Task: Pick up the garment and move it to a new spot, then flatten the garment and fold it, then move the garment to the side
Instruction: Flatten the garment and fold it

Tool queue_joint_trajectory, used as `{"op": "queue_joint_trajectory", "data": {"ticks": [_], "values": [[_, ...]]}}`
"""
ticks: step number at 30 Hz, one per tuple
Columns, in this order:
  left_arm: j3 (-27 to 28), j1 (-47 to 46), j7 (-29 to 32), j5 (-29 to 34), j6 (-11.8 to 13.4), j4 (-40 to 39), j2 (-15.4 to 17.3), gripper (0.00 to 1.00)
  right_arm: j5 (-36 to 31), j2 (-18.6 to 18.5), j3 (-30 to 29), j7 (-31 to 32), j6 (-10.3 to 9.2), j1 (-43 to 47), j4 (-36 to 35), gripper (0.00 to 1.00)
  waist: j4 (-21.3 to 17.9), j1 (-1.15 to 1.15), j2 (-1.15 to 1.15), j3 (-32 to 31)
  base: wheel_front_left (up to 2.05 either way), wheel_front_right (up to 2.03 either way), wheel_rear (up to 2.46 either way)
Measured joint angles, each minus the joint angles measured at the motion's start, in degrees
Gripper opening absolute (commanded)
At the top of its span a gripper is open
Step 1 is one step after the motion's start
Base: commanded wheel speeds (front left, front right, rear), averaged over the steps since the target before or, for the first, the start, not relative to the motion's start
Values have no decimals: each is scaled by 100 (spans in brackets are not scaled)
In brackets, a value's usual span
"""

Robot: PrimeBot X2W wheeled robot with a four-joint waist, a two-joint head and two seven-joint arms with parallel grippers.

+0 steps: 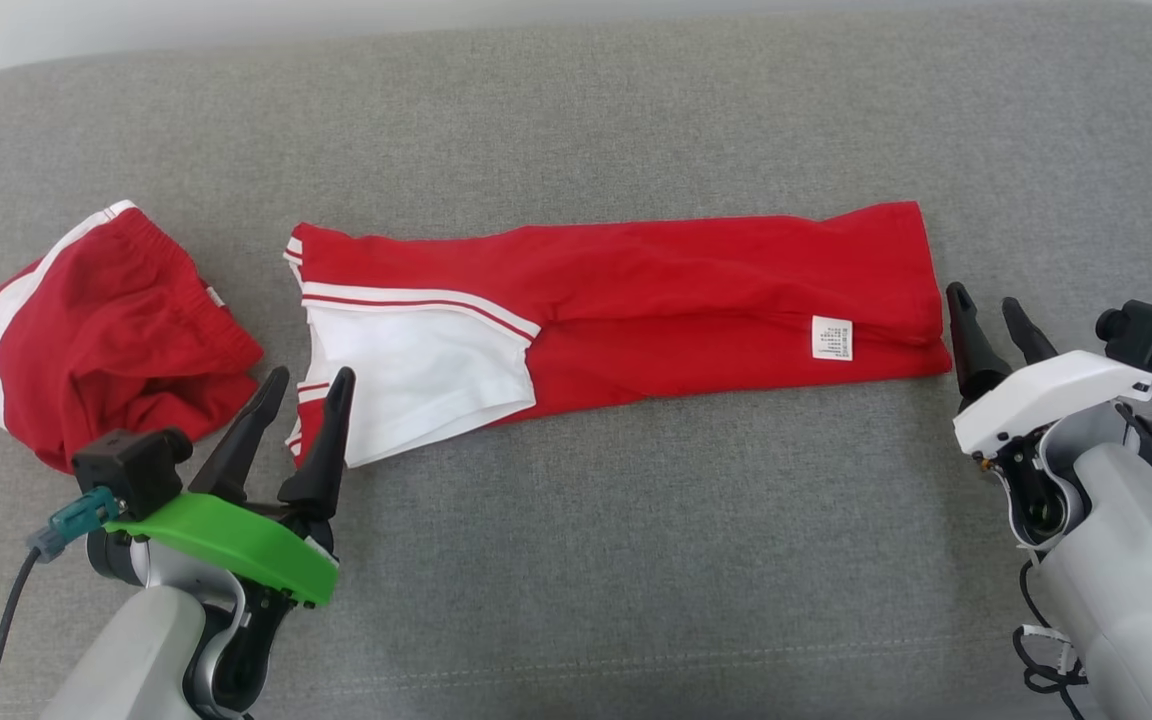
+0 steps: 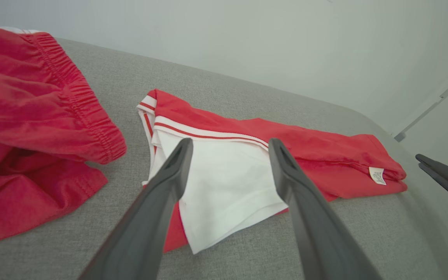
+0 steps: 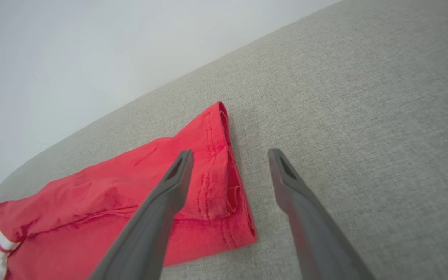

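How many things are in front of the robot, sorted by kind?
Garments: 2, the long folded garment and the bunched red shorts
Grippers: 2, left gripper and right gripper
Grey cushion: 1
Total: 5

The garment (image 1: 696, 290) is soft, matt red-and-white cloth with a thin white label (image 1: 832, 337). The grey cushion (image 1: 636, 560) is coarse-woven matt fabric. The shorts (image 1: 106, 320) are matt red cloth, waistband puckered.
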Motion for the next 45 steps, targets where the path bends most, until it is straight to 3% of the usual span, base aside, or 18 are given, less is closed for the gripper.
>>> {"op": "queue_joint_trajectory", "data": {"ticks": [13,32,33,34,35,45], "values": [[-26,-20,0,127,-43,-158,-18,100,204,107,71,212,49,-100,211,100,101,0,0,217,0,0,0],[27,-54,0,164,-44,-213,-91,100,312,-59,63,828,48,-667,802,100,421,0,0,458,0,0,0],[31,-54,0,164,-44,-211,-91,100,322,-57,67,851,48,-680,817,91,428,0,0,460,0,0,0],[33,-54,0,164,-44,-210,-92,100,348,-55,67,880,48,-688,825,36,433,0,0,459,0,0,0],[37,-54,0,164,-44,-205,-93,100,364,-53,71,892,48,-695,829,0,437,0,0,456,0,0,0],[109,-51,0,165,-48,-183,-116,100,436,58,82,765,49,-725,817,0,412,0,0,313,0,0,0]]}}
